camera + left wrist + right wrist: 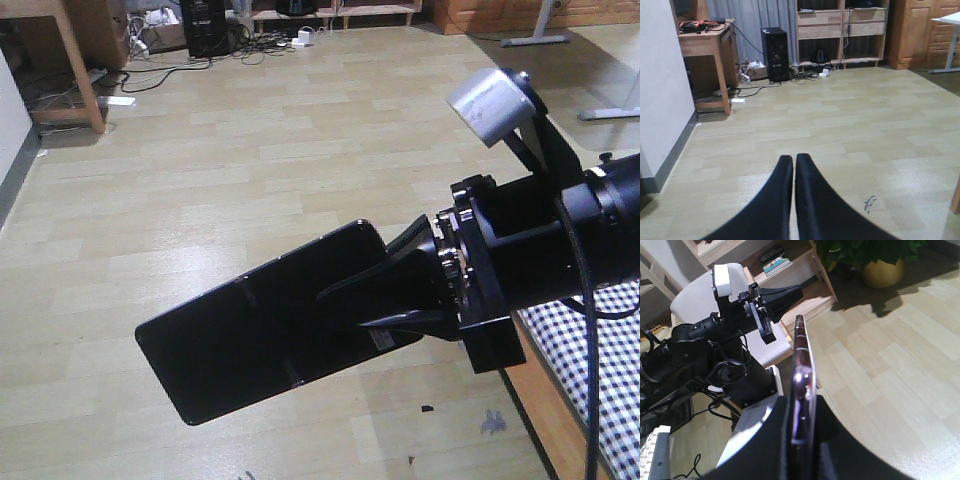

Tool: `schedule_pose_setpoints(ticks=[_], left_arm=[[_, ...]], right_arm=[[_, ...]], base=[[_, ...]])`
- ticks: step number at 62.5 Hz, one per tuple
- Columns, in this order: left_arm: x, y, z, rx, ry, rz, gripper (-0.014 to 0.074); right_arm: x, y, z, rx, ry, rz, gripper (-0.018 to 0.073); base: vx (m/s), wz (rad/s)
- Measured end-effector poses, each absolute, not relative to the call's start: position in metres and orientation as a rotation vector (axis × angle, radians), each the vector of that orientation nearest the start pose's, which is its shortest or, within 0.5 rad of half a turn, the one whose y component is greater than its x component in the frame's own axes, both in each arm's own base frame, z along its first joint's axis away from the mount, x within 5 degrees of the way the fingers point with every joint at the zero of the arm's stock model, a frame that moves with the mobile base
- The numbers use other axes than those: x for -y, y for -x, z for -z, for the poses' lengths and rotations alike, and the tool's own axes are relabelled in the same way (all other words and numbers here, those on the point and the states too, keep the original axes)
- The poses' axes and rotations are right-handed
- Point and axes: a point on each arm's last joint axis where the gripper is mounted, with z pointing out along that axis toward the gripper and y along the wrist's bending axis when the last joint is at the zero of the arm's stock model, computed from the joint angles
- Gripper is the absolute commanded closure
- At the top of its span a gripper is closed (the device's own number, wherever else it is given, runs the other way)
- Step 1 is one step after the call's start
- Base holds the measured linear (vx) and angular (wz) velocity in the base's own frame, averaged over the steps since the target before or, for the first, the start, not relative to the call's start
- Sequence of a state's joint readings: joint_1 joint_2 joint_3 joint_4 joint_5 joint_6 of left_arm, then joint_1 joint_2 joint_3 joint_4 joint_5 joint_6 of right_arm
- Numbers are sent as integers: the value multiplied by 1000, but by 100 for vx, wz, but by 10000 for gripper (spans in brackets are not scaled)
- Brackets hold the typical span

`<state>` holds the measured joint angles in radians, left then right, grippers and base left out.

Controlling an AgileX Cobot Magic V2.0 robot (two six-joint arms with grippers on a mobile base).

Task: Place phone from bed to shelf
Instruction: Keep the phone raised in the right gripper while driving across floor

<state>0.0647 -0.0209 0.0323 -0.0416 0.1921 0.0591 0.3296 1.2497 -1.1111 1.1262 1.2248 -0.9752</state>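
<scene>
The glossy black phone [250,340] hangs in the air over the wood-look floor, with my right gripper [345,305] shut on one end of it. In the right wrist view the phone [801,350] shows edge-on, its pinkish metal rim clamped between the two black fingers of the right gripper [802,400]. The bed [590,340], gingham sheet on a brown frame, lies at the lower right, behind the gripper. A light-wood shelf [805,260] unit holding books stands beyond the phone. My left gripper [793,157] is shut and empty above the floor; the left gripper [795,291] also shows from the right wrist.
A wooden desk [710,45] stands by the white wall at the left. A black PC tower [775,55] and loose cables [755,87] lie at the back. A potted plant [885,265] sits near the shelving. White table legs [540,35] are at the far right.
</scene>
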Motion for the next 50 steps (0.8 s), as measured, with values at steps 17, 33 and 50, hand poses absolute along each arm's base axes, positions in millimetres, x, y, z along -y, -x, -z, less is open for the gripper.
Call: schedule_pose_setpoints(ticks=[17,33,50], left_arm=[[-3,-56,-186,-1687,33,-56,595],[-3,-56,-186,-1687,33,-56,595],[-3,-56,-186,-1687,33,-56,595]], right_arm=[[-147,-191,-374,-1949,1136,-1222,561],[-147,-191,-374,-1949,1135,-1222,561],[-147,-191,-374,-1949,1135,-1222,561]], base=[[13,13],[18,9],[21,2]])
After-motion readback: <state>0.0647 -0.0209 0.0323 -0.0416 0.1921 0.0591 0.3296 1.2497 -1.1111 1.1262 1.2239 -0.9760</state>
